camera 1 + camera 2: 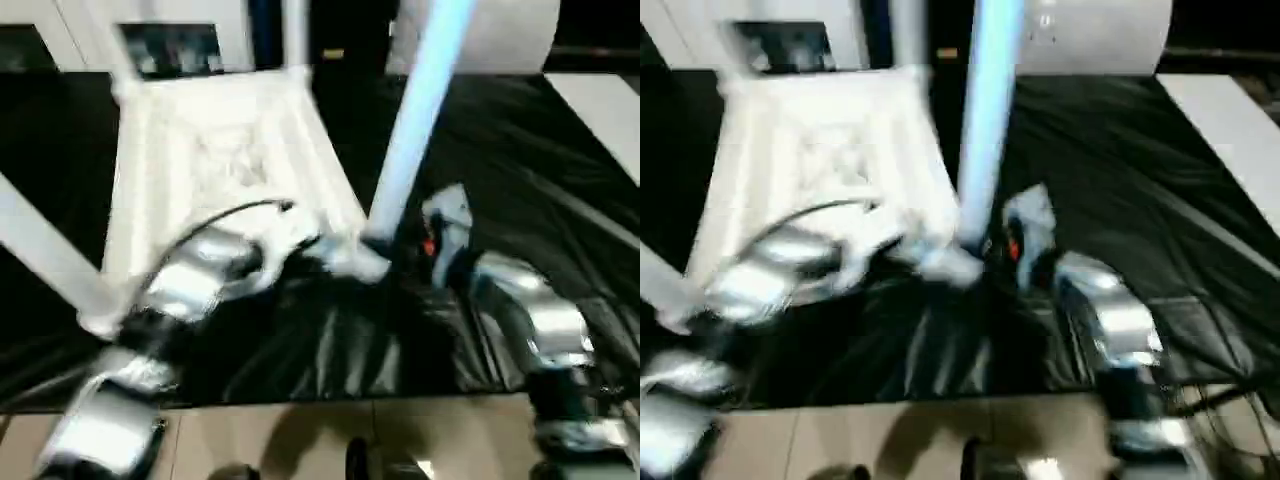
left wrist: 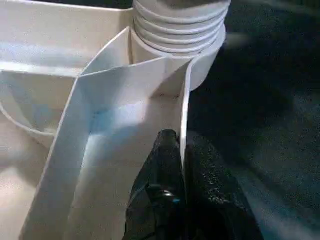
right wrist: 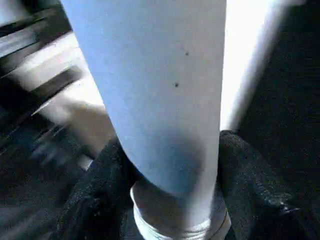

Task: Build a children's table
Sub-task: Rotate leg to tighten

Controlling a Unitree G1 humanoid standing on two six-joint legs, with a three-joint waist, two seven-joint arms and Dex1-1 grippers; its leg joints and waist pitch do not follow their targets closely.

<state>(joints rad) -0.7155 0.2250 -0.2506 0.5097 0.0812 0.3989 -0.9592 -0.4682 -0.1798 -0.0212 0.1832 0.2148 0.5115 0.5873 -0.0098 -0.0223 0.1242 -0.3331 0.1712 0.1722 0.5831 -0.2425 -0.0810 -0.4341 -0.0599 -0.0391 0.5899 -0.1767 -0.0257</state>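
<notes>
Assembly looking well along; tabletop (image 1: 215, 150) is lying ribs-up on the black cover (image 1: 520, 170); four legs are standing in view, one at each corner; left pincer (image 2: 180, 150) is pinching a rim wall shut; right pincer (image 3: 170, 165) is straddling the near leg (image 1: 415, 120) by its socket; seating probably remaining.

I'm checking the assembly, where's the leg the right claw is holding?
The leg stands upright in the near right corner socket of the upturned table top, centre of the head views, with the right claw around its base.
</notes>
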